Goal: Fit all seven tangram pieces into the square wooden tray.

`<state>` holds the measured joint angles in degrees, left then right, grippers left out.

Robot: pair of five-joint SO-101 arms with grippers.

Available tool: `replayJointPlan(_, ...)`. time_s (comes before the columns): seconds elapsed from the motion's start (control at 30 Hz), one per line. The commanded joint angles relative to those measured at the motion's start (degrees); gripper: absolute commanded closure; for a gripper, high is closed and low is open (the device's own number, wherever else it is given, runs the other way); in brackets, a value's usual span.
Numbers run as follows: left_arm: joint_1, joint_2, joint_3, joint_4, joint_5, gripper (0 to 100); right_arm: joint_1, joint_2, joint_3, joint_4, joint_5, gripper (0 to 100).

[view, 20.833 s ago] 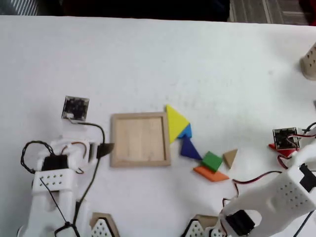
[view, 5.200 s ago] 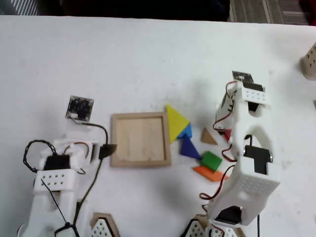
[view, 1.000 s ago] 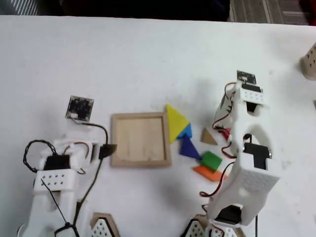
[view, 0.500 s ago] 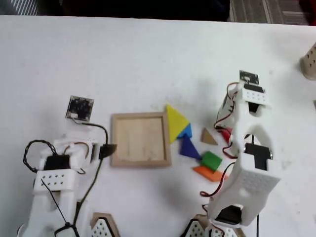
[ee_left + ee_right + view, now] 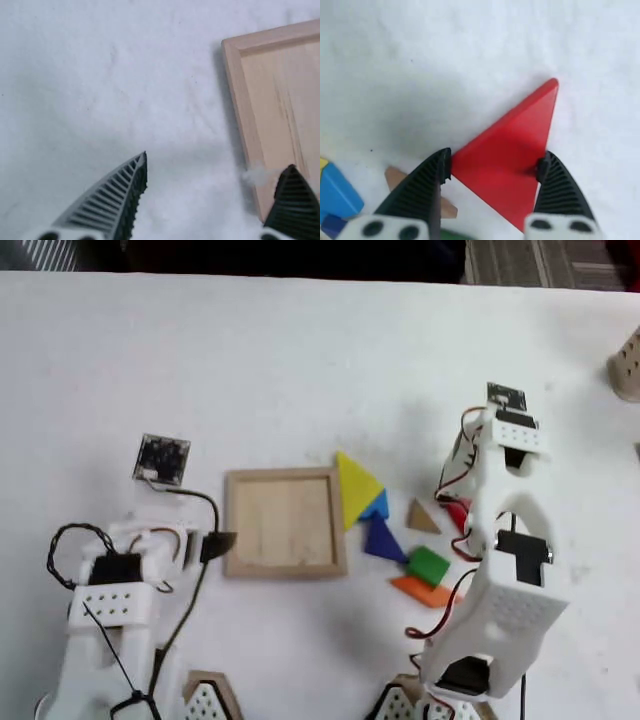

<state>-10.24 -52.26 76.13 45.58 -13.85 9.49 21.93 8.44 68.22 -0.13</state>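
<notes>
Starting left of the tray, what is the status? (Operator)

The left gripper (image 5: 216,162) sits low at the left rim of the tray (image 5: 240,100), fingers spread wide and holding nothing. One fingertip is over or against that rim; which cannot be told. The tray is bare inside. Against its right rim lies the yellow triangle (image 5: 355,488). From there the light blue piece (image 5: 376,506), dark blue triangle (image 5: 383,538), green square (image 5: 429,565) and orange parallelogram (image 5: 425,591) run in a close chain away from the tray. The tan triangle (image 5: 421,517) lies apart, further right. (Technician)

And the step in hand? (Operator)

The right gripper (image 5: 495,155), farthest right of the tray, is closed to the width of the red triangle (image 5: 510,150). One pad is at a corner and the other on the opposite edge. Whether the piece is off the table cannot be told. Judged step: pickup of the first piece. Procedure:
1. Lift slowly and straight up, because a corner contact may let the piece pivot.
2. Clear the tan triangle, just beside the red triangle on its tray side, before traversing.
3. Carry the piece above the chain, not through it.
4. Lower it flat into a tray corner with an edge along a rim, leaving room for the other six.
5. Use the left gripper to brace the tray against sliding (Technician)
</notes>
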Motion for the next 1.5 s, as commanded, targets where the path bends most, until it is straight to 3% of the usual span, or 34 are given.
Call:
replayJointPlan(0.0, 0.66, -0.31, -0.44, -0.53, -0.62, 61, -0.22, -0.75, -1.85, 2.07, 0.35, 93.6)
replayJointPlan(0.43, 0.66, -0.31, -0.44, -0.53, -0.62, 61, -1.19, -8.57, -1.58, 6.11, 0.35, 93.6)
replayJointPlan(0.9, 0.66, -0.31, -0.44, -0.53, -0.62, 61, -8.48, -13.58, -1.85, 9.71, -1.67, 93.0)
replayJointPlan(1.13, 0.66, -0.31, -0.44, -0.53, -0.62, 61, -10.68, -15.34, -1.67, 9.71, -2.02, 78.5)
replayJointPlan(1.47, 0.48, -0.31, -0.44, -0.53, -0.62, 61, -11.12, -14.73, -1.41, 9.45, -1.93, 87.5)
